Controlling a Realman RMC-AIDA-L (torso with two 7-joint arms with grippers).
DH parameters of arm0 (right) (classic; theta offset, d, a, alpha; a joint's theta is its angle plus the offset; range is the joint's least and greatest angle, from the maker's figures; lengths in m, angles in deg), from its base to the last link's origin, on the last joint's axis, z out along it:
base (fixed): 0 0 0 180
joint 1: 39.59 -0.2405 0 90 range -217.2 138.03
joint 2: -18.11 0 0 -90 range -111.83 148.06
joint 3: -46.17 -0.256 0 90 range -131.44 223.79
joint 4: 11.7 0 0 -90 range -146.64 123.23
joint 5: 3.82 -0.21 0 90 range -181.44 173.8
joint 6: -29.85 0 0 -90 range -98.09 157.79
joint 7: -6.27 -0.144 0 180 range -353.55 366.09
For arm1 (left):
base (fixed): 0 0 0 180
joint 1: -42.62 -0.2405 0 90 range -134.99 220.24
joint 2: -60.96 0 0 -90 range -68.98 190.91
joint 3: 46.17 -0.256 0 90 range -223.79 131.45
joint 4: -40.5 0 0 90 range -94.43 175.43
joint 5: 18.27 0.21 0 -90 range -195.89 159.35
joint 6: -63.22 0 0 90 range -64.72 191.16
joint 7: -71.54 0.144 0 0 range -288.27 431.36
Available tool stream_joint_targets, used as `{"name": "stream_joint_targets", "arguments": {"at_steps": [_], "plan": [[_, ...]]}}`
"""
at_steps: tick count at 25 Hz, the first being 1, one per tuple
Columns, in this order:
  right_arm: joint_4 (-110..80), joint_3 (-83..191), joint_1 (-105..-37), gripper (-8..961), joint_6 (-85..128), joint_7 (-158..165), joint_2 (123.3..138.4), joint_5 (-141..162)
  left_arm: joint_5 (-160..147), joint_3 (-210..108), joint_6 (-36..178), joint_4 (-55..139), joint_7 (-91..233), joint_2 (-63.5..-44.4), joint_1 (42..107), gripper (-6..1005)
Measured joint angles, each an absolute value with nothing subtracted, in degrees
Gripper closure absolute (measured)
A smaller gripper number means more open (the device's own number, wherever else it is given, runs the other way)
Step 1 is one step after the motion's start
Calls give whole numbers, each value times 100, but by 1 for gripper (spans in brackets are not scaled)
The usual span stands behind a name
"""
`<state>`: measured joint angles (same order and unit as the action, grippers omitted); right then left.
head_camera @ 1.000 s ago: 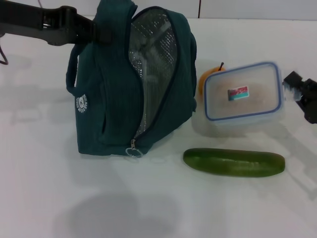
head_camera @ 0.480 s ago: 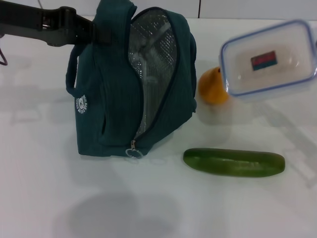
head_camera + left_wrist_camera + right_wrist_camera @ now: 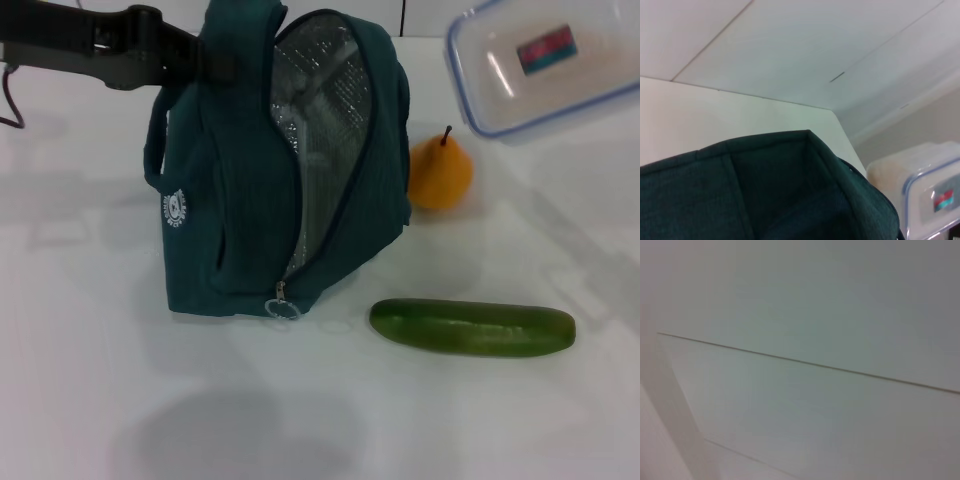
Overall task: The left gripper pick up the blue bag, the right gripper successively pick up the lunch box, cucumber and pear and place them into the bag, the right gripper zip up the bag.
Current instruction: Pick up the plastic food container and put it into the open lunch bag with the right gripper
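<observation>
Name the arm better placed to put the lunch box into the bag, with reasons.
Right. The lunch box is already raised off the table on the robot's right side, beside the bag's open mouth, where only the right arm works. The left tool is busy at the bag's top, keeping it upright.

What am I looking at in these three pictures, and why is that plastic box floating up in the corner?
It is a robot with two arms. The large picture comes from a camera on its head, looking down at a white table; the other two come from cameras on its wrists. The left gripper, a black claw, holds the top of the blue bag, which stands unzipped, its silver lining showing. The lunch box is not floating: it hangs above the table at the right, where the right arm works, though its claw is out of view. A pear and a cucumber lie on the table. The right wrist camera shows only a pale surface.
</observation>
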<state>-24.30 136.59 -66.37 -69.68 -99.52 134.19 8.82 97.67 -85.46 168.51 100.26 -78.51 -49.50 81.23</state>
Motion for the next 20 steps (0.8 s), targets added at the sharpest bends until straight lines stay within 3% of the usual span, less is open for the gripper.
{"name": "stream_joint_targets", "arguments": {"at_steps": [20], "plan": [[-2865,14217,-7815,847,-6029,-10058,13430,641,9743,-8678,16837,10027,-7860,-5077,8174,955]]}}
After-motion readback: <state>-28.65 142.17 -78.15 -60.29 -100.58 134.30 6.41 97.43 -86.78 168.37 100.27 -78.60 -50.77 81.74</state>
